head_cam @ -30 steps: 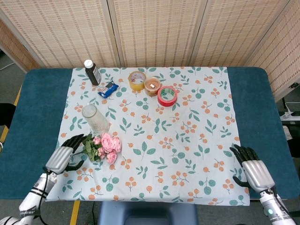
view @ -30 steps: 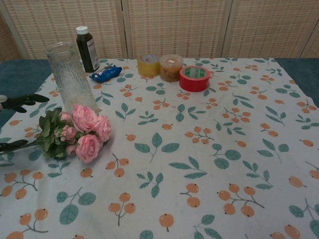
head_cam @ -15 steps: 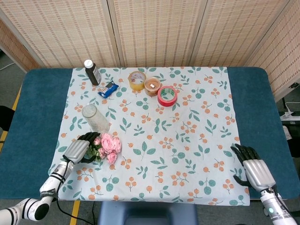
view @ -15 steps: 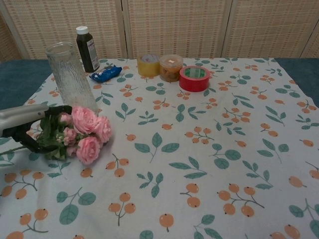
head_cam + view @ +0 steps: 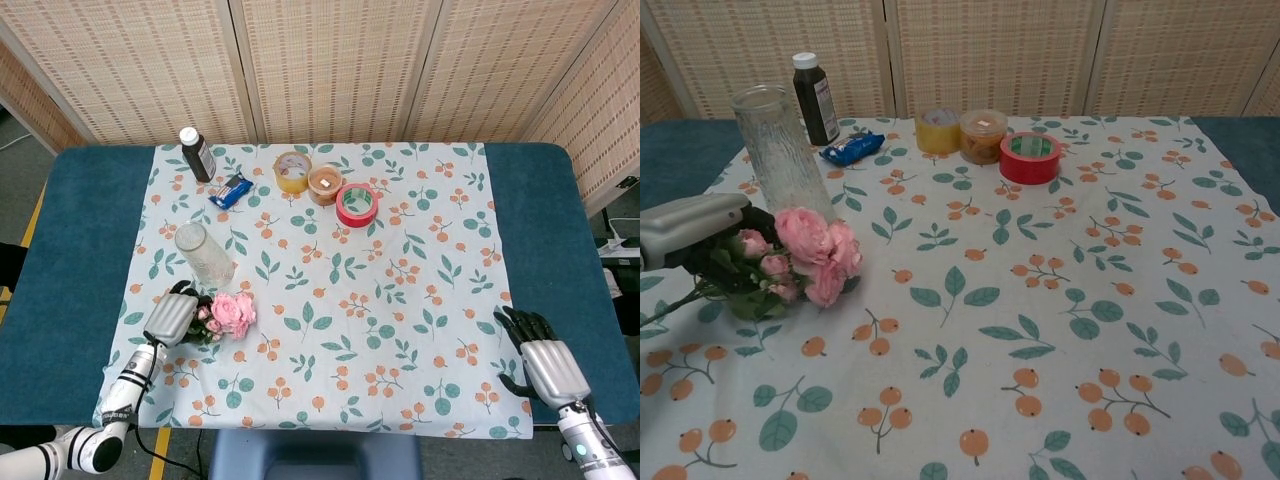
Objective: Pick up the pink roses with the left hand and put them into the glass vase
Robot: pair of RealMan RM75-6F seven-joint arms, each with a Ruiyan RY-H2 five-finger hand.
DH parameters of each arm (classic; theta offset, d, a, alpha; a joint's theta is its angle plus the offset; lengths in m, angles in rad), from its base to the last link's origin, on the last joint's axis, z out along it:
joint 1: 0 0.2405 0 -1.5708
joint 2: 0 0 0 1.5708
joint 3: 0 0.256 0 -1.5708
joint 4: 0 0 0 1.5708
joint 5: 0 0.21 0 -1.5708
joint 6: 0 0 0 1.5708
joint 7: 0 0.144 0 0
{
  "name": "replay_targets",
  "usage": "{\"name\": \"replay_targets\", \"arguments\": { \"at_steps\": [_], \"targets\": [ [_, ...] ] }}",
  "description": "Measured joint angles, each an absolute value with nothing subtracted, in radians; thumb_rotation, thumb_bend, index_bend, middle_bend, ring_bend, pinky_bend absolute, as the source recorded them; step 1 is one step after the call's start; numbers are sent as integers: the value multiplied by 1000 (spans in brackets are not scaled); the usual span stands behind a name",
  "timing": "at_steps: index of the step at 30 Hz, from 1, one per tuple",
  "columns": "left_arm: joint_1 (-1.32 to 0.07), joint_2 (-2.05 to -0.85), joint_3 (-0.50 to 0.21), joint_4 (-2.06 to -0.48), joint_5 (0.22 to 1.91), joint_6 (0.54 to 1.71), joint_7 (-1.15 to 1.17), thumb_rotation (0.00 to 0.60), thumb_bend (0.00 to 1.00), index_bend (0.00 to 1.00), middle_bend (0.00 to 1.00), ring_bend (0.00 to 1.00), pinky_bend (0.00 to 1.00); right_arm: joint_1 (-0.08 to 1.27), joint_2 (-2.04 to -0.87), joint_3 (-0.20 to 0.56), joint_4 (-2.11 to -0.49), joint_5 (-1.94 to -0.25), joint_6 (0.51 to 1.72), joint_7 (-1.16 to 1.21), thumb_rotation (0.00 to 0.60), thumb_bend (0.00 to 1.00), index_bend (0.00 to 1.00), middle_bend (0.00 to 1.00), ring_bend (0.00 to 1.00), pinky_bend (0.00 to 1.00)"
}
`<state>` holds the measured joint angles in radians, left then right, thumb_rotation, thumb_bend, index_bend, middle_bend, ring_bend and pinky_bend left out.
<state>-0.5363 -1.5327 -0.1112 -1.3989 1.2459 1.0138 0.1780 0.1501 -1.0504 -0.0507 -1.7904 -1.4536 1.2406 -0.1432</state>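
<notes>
The pink roses [image 5: 232, 313] [image 5: 812, 248] with green leaves sit at the table's left front. My left hand [image 5: 169, 319] [image 5: 692, 231] grips the bunch at its leafy stem end, fingers curled around it. The clear glass vase [image 5: 203, 254] [image 5: 781, 153] stands upright just behind the roses, close to the blooms. My right hand [image 5: 541, 363] hovers above the table's right front edge with its fingers apart and nothing in it; the chest view does not show it.
At the back stand a dark bottle [image 5: 196, 153], a blue packet [image 5: 231, 190], a yellow tape roll [image 5: 292, 171], a small orange-filled tub [image 5: 325, 184] and a red tape roll [image 5: 357, 204]. A floral cloth [image 5: 400, 300] covers the blue table.
My left hand moved in onto the bunch and closed around its stems. The right hand stayed put.
</notes>
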Motion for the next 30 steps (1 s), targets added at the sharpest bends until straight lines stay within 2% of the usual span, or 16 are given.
{"name": "replay_targets", "arguments": {
  "at_steps": [9,18,21,23,28,30],
  "targets": [
    [-460,-1519,-102,-1441,1394,1222,-108,600,409,646,673,428,166,148,-1050,-50,-1791,-1453,1243,-142,600,187,0,0,0,0],
    [-380,-1394,-133,-1618,1493,1403,-550,600,407,653,692,428,166,155,-1053,-50,-1788,-1447,1225,-146,600,187,0,0,0,0],
    [-372,-1364,-180,-1650,1500,1455,-705,600,408,655,694,426,166,156,-1053,-51,-1789,-1448,1223,-146,600,187,0,0,0,0],
    [-376,-1358,-237,-1653,1492,1484,-784,600,408,661,701,424,166,155,-1052,-51,-1790,-1448,1227,-145,600,187,0,0,0,0],
    [-431,-1403,-405,-1583,1433,1533,-834,600,416,675,716,425,171,154,-1051,-51,-1793,-1446,1226,-145,600,186,0,0,0,0],
    [-465,-1430,-445,-1521,1418,1543,-821,600,417,675,714,425,171,153,-1050,-51,-1795,-1449,1229,-143,600,186,0,0,0,0]
  ]
}}
